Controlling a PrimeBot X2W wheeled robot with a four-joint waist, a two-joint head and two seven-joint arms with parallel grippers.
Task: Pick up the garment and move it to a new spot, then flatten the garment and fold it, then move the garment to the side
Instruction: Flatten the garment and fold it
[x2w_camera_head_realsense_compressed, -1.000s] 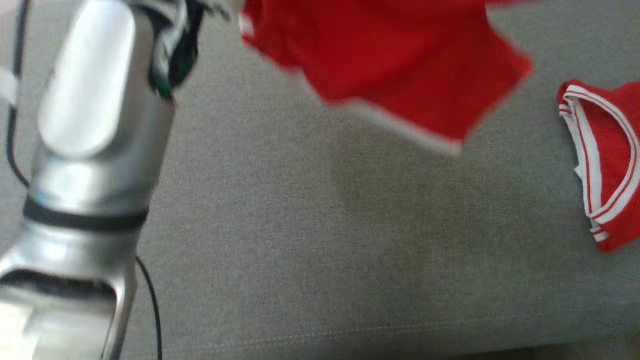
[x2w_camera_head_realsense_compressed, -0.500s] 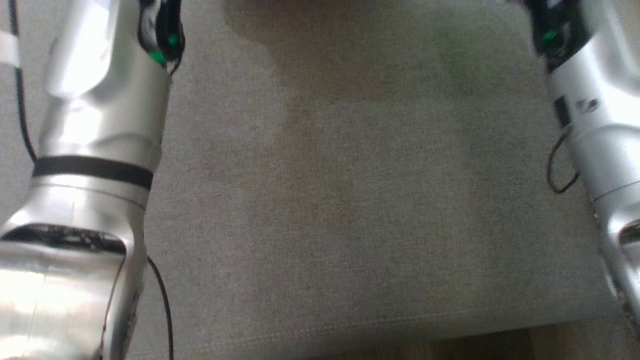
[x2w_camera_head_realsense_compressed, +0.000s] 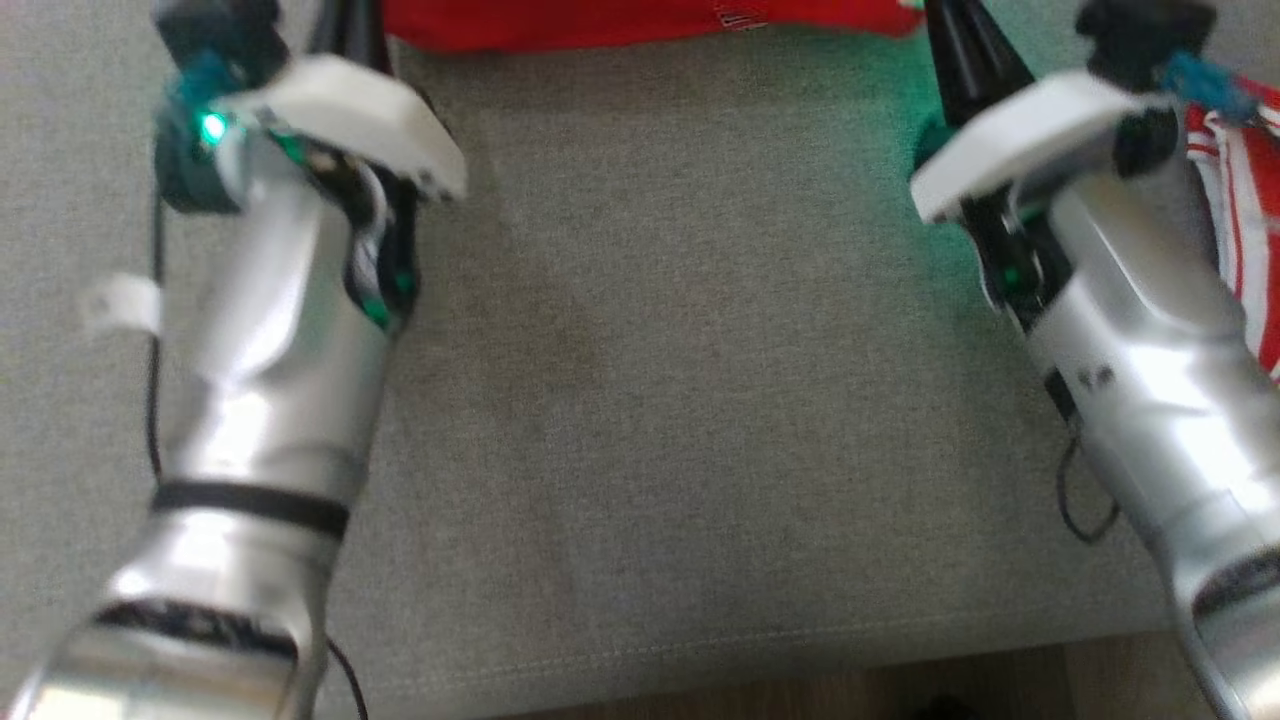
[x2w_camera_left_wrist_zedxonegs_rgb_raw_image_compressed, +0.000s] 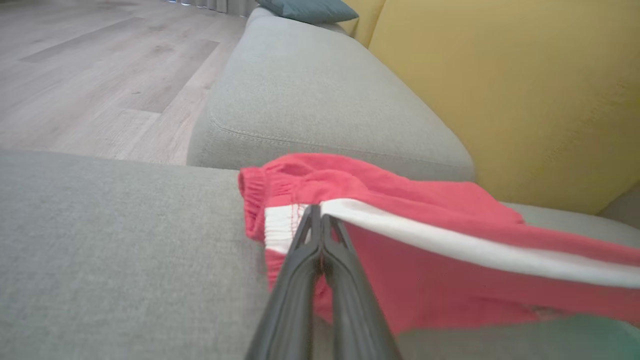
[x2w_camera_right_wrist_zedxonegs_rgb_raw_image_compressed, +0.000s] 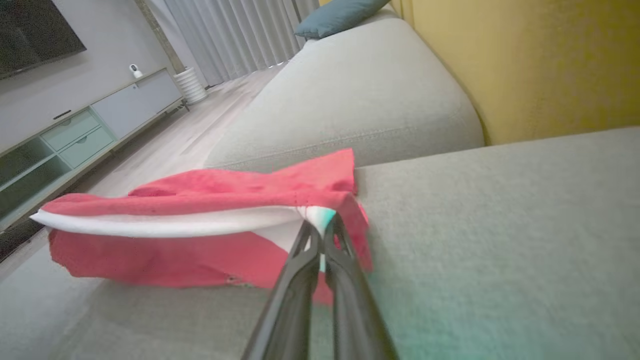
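Garment (x2w_camera_head_realsense_compressed: 620, 22), red with a white band, shows along the far edge of the grey sofa seat (x2w_camera_head_realsense_compressed: 700, 400) in the head view; a second red piece (x2w_camera_head_realsense_compressed: 1235, 200) lies at the right. In the left wrist view, the left gripper (x2w_camera_left_wrist_zedxonegs_rgb_raw_image_compressed: 316, 212) is clamped on the band's corner. In the right wrist view, the right gripper (x2w_camera_right_wrist_zedxonegs_rgb_raw_image_compressed: 320, 225) pinches the opposite corner, the cloth sagging onto the seat. Flattening likely needs even tension and both corners lowered together.

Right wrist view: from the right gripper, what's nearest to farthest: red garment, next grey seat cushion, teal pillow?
1. Red garment, pinched in the right gripper tips.
2. Grey seat cushion, just beyond the garment.
3. Teal pillow, at that cushion's far end.
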